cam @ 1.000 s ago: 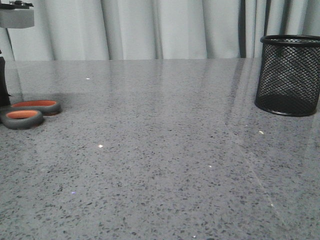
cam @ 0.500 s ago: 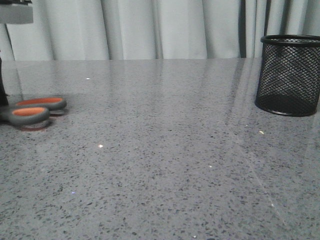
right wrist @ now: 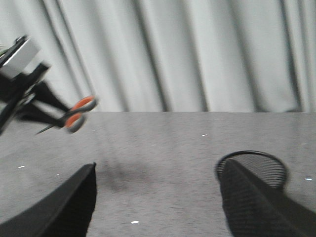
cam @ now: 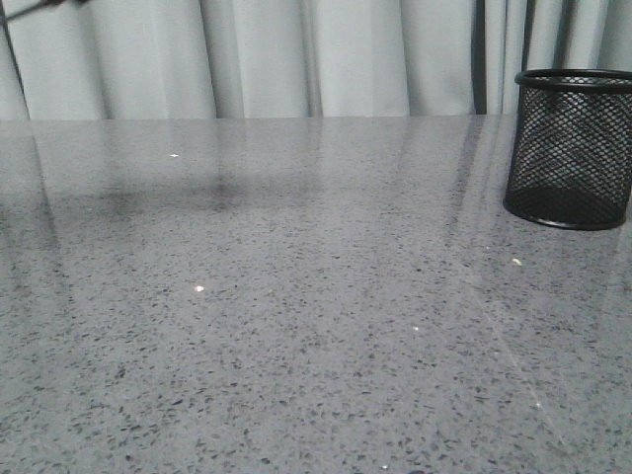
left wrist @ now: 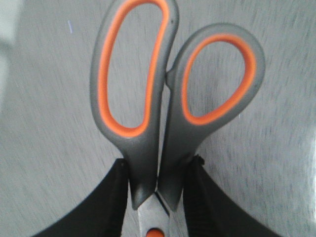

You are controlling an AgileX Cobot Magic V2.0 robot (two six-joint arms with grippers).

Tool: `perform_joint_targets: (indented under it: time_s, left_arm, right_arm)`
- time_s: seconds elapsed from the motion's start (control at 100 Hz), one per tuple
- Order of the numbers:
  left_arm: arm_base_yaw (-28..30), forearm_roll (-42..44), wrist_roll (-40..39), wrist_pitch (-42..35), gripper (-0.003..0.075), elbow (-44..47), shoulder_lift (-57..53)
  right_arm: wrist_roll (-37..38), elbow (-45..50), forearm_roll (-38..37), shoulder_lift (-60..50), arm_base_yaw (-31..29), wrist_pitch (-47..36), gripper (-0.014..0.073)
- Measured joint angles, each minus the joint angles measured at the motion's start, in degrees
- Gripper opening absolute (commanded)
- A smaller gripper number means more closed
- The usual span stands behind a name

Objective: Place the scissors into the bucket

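Note:
My left gripper (left wrist: 157, 170) is shut on the scissors (left wrist: 143, 148), with its black fingers (left wrist: 111, 197) clamping the dark grey handle necks just above the pivot. The orange-lined loops point away from the wrist. In the right wrist view the left gripper (right wrist: 47, 111) holds the scissors (right wrist: 79, 112) in the air, well above the table. The scissors are out of the front view. The bucket (cam: 571, 148), a black wire-mesh cup, stands upright at the far right of the table. My right gripper (right wrist: 158, 165) is open and empty, with the bucket (right wrist: 256, 165) just beyond one finger.
The grey speckled table (cam: 296, 326) stretches between the arms, with a faint shadow (cam: 168, 197) at the left. A pale curtain (cam: 296, 59) hangs behind the table's far edge.
The scissors lay at the table's left edge, then rose and left the front view. The left arm has lifted them high. The bucket has not moved.

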Motion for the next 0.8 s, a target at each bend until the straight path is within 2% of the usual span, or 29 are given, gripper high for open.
perform_joint_targets:
  time_s: [0.17,0.41,0.57,0.8]
  left_arm:
    - [-11.8,-0.4,0.0,-1.4,0.0084,-5.0,-0.2]
    - [-25.6,-0.5,0.0,-9.5,0.0084,-6.4,-0.2]
    - [-30.7,-0.5,0.1,-12.7,0.0084,-6.5,-0.2]
    - [-34.2,-0.4,0.1,-13.9,0.0084,-6.5,-0.2]
  right_arm:
    - [-3.9,-6.1,6.7,7.8,1.3,2.8,0.0479]
    - [-5.5,-12.1,13.2,18.6,1.5,9.0,0.0480]
    - [-8.4,-14.2,15.7,22.0,1.5,9.2,0.0480]
    - [-10.3,-14.9,16.6,24.9,1.5,5.2,0.0480]
